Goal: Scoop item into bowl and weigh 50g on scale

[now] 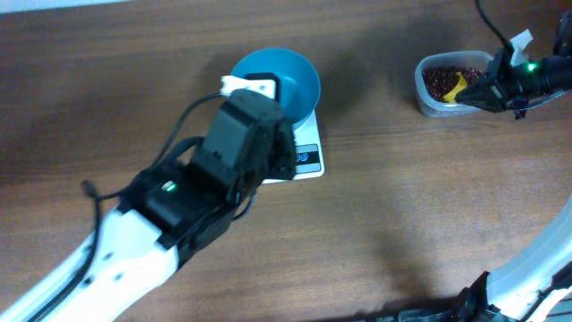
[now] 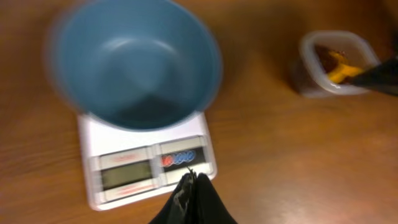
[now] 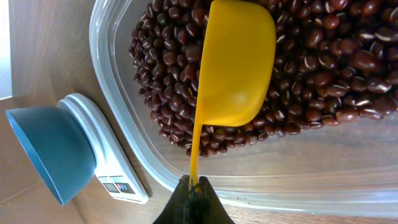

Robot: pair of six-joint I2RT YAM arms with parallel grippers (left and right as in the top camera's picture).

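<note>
Brown wooden table (image 1: pixel 402 206) spreads under everything. Left of centre, the teal bowl (image 2: pixel 134 62) sits on the scale (image 2: pixel 124 171), just beyond my left claw (image 2: pixel 193 180), which is pinched together on nothing. At upper right, my right claw (image 3: pixel 194 185) clamps the yellow scoop (image 3: pixel 239 62) by its handle, cup over the beans (image 3: pixel 323 81) in the clear tub (image 3: pixel 124 124).

Nothing written can be read in any view. The scale (image 2: pixel 93 134) has a grey display (image 2: pixel 126 175) that shows no legible digits. The small print above the display and around the red and blue buttons (image 2: pixel 179 159) is too blurred and too small to make out.
</note>
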